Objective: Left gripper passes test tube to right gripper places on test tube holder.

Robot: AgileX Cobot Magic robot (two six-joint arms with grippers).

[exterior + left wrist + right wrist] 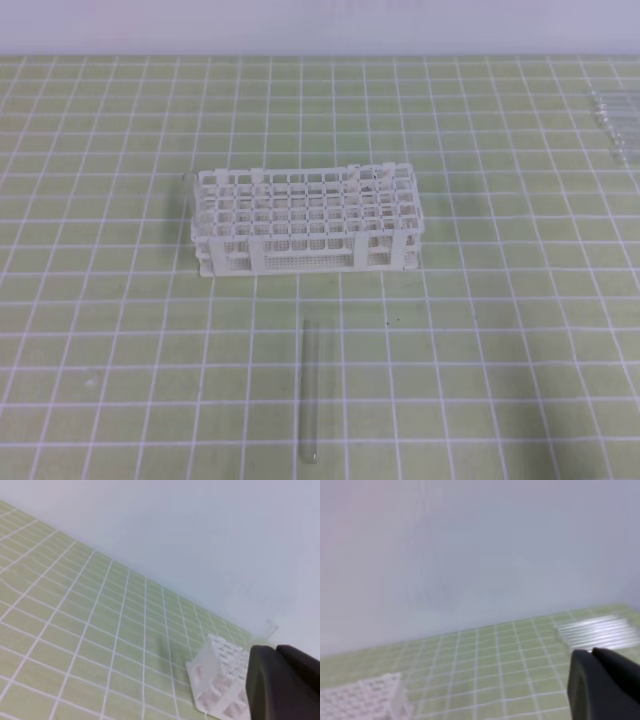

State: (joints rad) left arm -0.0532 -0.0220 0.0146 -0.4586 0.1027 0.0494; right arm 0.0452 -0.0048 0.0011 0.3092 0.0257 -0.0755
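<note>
Looking down, only the high view shows the clear, thin test tube lying flat before the white test tube holder; both jaws are clenched on nothing.

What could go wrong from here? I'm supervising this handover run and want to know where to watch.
The test tube lies flat on the mat, clear and hard to see, and may roll when pinched. Both the left gripper and right gripper are shut and must open first. The test tube holder has small holes, so a tilted tube could catch.

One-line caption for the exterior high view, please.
White test tube holder on green grid mat; one test tube lying in front, spare tubes far right.
</note>
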